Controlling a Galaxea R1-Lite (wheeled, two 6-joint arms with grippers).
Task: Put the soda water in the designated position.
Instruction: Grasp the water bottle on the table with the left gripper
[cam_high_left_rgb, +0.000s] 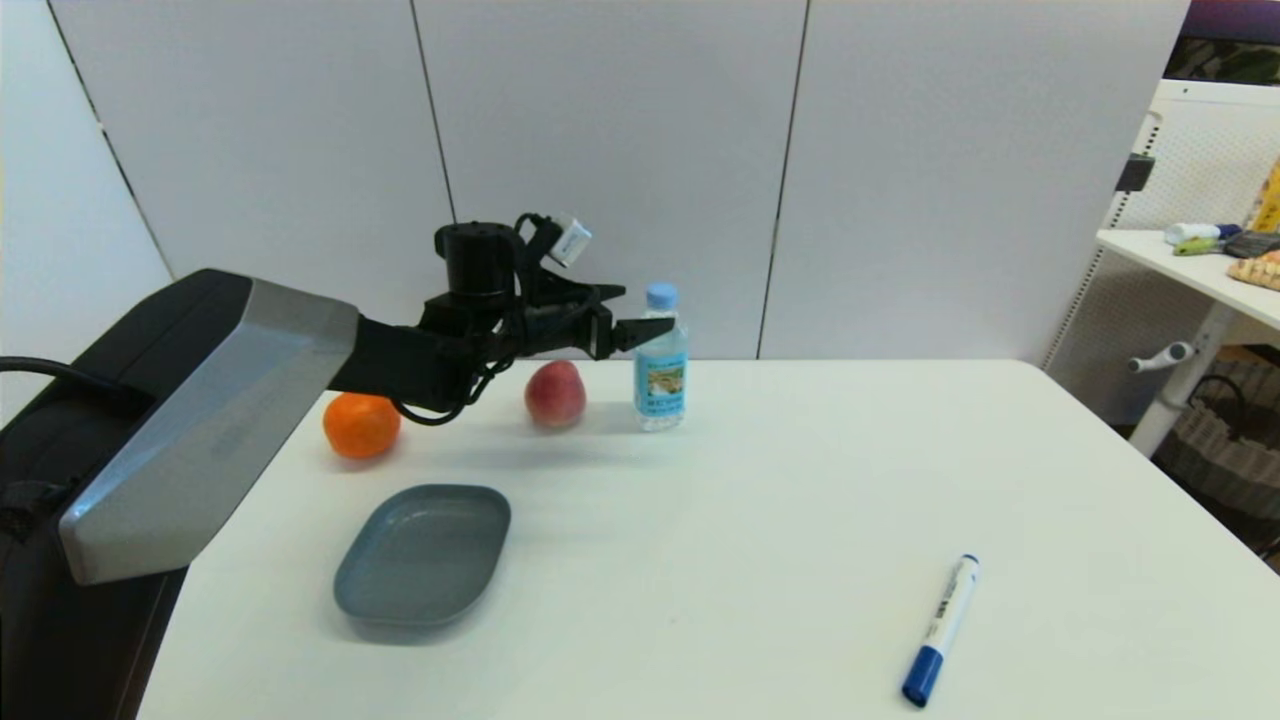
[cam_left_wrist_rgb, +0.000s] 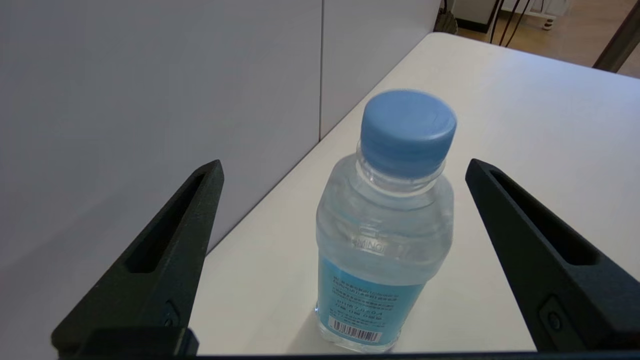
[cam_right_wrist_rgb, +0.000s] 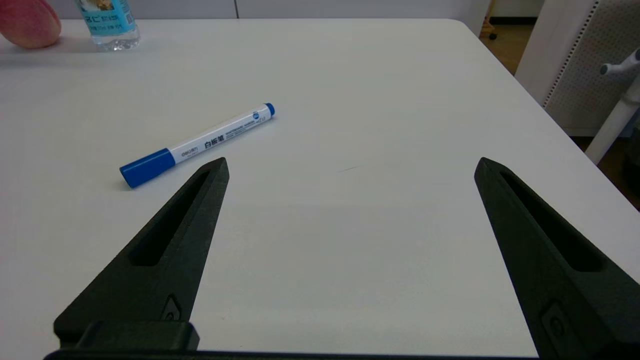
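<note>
The soda water (cam_high_left_rgb: 661, 368) is a small clear bottle with a light blue cap and a blue label. It stands upright at the back of the white table. My left gripper (cam_high_left_rgb: 647, 307) reaches it from the left at neck height and is open. In the left wrist view the bottle (cam_left_wrist_rgb: 385, 235) stands in the gap of the left gripper (cam_left_wrist_rgb: 344, 164), and neither finger touches it. My right gripper (cam_right_wrist_rgb: 351, 161) is out of the head view and hovers open over bare table, holding nothing. The designated position has no mark that I can see on the tabletop.
Left of the bottle sit a pink peach (cam_high_left_rgb: 555, 393) and an orange (cam_high_left_rgb: 361, 425). A grey tray (cam_high_left_rgb: 425, 552) lies at the front left, and a blue-capped white marker (cam_high_left_rgb: 942, 628) at the front right. A grey partition wall stands right behind the table.
</note>
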